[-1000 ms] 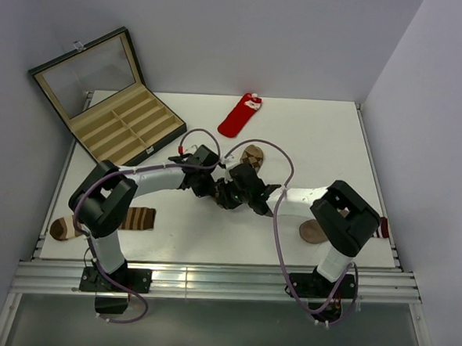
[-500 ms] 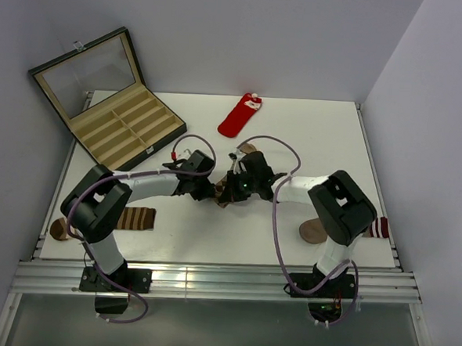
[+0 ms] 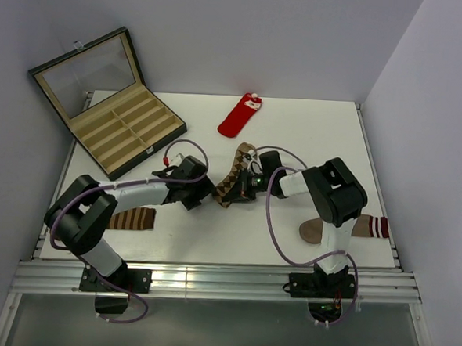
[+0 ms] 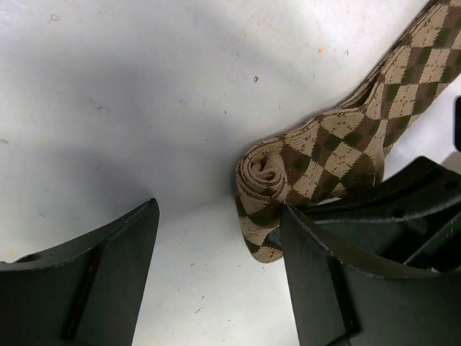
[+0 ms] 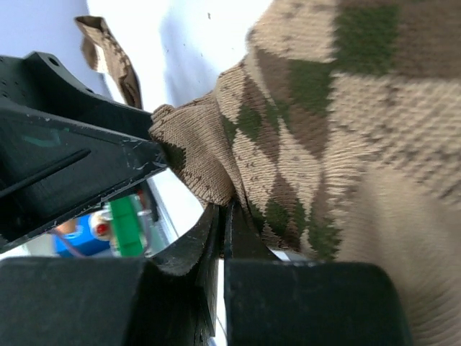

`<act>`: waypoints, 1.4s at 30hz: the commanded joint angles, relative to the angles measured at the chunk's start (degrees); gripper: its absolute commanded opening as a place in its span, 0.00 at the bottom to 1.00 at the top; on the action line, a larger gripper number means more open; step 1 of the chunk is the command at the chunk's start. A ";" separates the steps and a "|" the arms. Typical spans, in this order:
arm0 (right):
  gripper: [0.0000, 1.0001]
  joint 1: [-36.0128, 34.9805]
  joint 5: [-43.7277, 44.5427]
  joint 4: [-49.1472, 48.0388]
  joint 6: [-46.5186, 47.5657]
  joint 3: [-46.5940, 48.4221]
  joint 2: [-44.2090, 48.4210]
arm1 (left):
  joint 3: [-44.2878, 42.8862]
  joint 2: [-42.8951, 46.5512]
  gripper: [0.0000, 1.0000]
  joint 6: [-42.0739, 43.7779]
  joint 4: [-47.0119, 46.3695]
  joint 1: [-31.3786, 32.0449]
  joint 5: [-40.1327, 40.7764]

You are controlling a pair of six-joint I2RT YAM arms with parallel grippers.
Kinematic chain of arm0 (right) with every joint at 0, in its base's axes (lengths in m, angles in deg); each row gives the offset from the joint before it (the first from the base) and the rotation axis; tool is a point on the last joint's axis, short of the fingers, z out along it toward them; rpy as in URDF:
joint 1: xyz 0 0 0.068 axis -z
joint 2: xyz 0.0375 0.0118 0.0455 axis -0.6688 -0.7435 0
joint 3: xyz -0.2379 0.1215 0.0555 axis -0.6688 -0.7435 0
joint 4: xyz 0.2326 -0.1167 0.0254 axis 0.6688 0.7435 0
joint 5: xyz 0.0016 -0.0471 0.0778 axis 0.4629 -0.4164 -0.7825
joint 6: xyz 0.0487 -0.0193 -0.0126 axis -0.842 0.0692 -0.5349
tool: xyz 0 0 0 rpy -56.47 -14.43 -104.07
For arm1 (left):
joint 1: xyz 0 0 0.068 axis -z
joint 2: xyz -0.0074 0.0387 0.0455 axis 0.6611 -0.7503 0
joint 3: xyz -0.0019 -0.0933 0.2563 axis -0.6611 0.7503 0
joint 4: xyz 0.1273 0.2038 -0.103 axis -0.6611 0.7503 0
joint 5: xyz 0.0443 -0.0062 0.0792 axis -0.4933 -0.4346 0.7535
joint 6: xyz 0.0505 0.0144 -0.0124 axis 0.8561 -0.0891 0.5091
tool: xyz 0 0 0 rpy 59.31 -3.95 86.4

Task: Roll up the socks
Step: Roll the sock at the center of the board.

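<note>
The argyle sock (image 3: 235, 175) lies slantwise at mid-table, its lower end wound into a small loose roll (image 4: 277, 173). My left gripper (image 3: 206, 193) stands open around that end (image 4: 220, 270). The roll touches the right finger (image 4: 328, 281) and bare table lies in the gap. From the other side, my right gripper (image 3: 243, 187) is shut with its tips (image 5: 225, 216) pinching a fold of the argyle sock (image 5: 324, 144). The red sock (image 3: 240, 115) with its white cuff lies flat near the back edge, away from both grippers.
An open compartment case (image 3: 128, 127) stands at the back left. A brown-and-cream striped sock (image 3: 130, 218) lies at the front left beside the left arm. A tan-brown sock (image 3: 314, 231) with a red-and-white striped cuff lies at the front right, partly under the right arm.
My left gripper has opened, let go of the rolled end and drawn back a little. My right gripper has shut on the argyle sock, which now lies stretched out longer.
</note>
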 commanded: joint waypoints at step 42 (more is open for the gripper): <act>0.01 5.10 0.81 0.18 -8.20 -4.84 -9.81 | 8.40 -2.01 0.45 7.83 -23.79 1.01 -5.12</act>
